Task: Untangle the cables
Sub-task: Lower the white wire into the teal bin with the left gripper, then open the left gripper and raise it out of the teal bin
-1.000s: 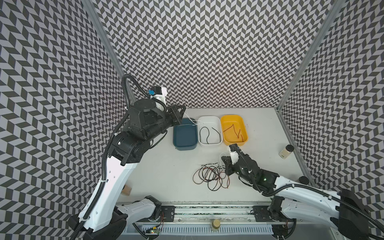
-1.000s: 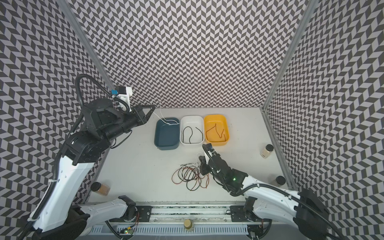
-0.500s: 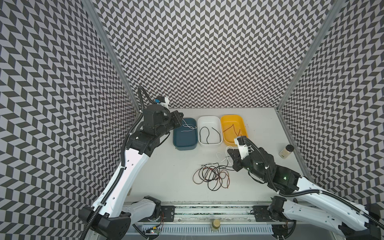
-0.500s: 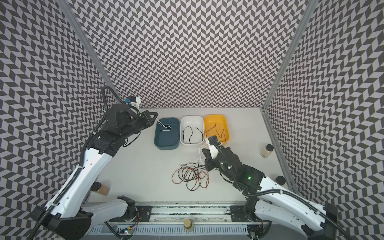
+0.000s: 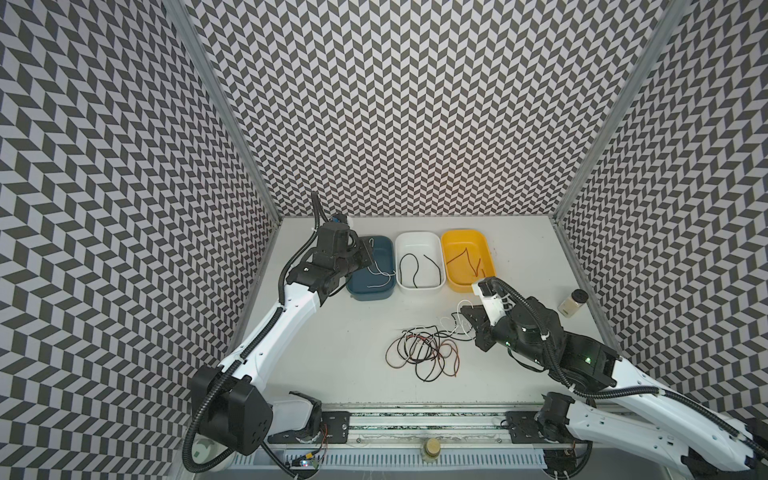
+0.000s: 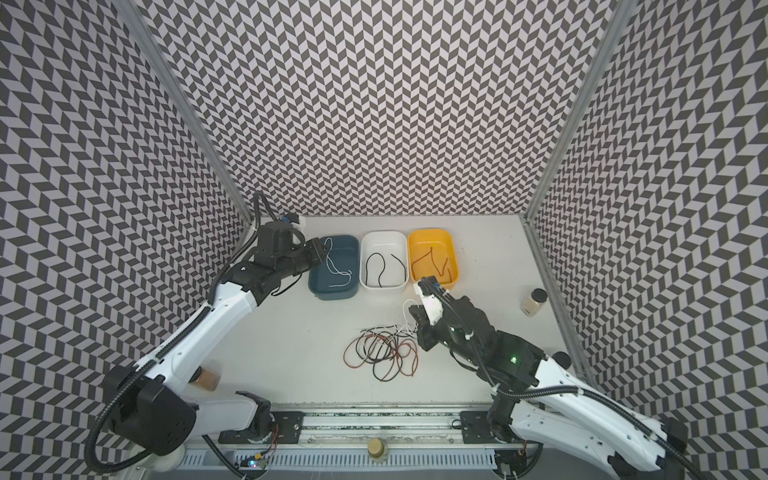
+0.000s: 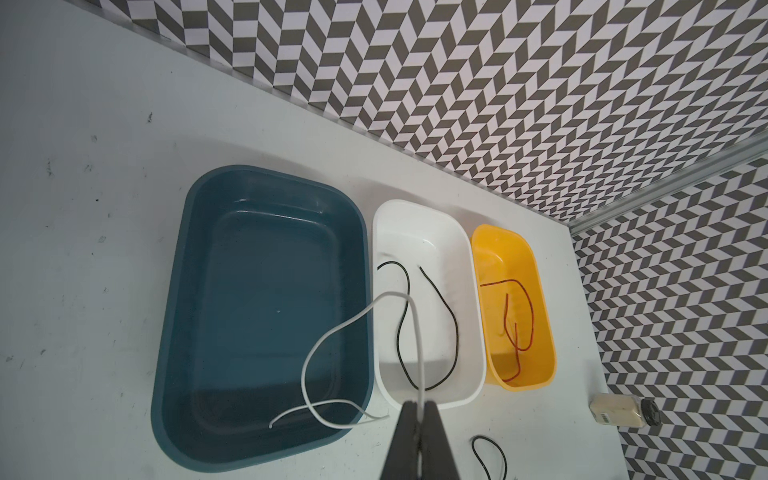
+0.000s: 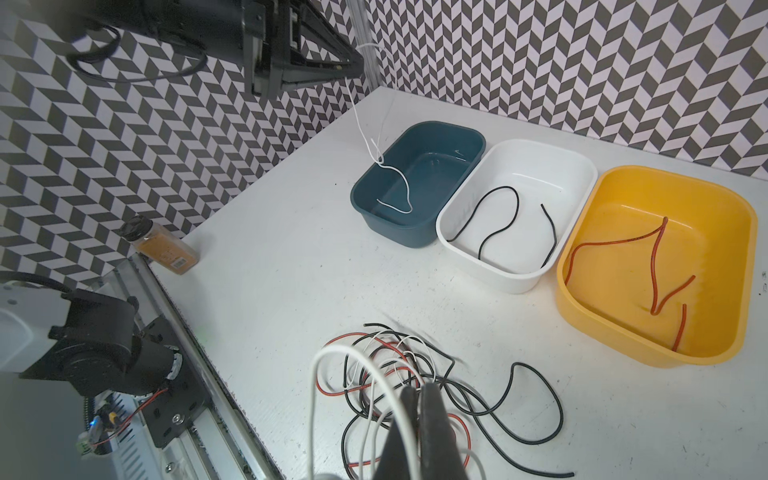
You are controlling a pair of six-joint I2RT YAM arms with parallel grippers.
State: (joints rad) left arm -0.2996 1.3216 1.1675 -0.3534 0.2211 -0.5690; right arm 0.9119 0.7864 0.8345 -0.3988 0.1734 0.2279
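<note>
The left gripper (image 7: 419, 405) is pinched tight on a thin white cable (image 7: 316, 353) that hangs down into the dark blue plastic tub (image 7: 249, 291). The right gripper (image 8: 417, 388) pinches a second white cable (image 8: 313, 407) from the messy pile of black, white and red cables (image 5: 419, 353) on the white table (image 5: 332, 332). A black cable (image 7: 409, 286) lies in the white plastic tub (image 5: 419, 249). Red cables (image 8: 653, 282) lie in the yellow plastic tub (image 5: 465, 239).

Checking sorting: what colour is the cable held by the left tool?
White. The thin white cable shows best in the left wrist view.
</note>
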